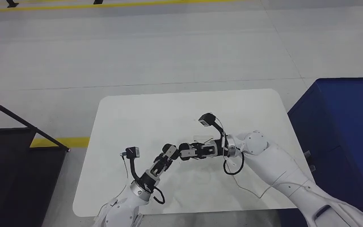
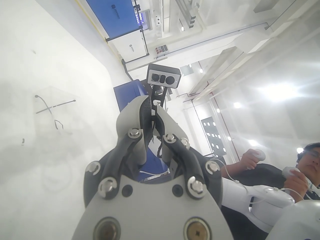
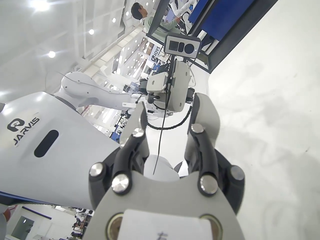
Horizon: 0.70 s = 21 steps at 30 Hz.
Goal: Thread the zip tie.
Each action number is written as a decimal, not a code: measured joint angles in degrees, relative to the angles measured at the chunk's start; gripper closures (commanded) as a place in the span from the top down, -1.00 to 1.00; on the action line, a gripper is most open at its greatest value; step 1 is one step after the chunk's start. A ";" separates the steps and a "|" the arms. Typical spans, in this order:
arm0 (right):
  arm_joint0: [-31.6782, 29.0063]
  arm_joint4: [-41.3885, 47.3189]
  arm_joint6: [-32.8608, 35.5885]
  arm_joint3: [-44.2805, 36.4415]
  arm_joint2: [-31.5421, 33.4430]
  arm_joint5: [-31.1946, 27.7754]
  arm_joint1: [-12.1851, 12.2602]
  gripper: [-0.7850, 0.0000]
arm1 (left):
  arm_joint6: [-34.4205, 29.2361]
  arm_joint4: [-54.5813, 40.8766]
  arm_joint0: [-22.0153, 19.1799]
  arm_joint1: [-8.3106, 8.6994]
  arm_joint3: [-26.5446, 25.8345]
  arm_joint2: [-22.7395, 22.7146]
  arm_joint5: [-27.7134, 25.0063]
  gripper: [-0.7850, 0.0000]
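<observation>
zip tie (image 3: pixel 162 126) in left end effector (image 2: pixel 153 106)

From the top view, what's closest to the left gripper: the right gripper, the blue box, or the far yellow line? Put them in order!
1. right gripper, facing the left gripper above the table.
2. blue box, on the table's right.
3. yellow line, far across the floor.
</observation>
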 measured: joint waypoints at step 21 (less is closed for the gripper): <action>-0.16 1.25 1.38 -0.72 1.82 1.38 0.59 -1.00 | -0.04 -0.75 1.57 -0.07 -0.40 -2.72 -2.24 1.00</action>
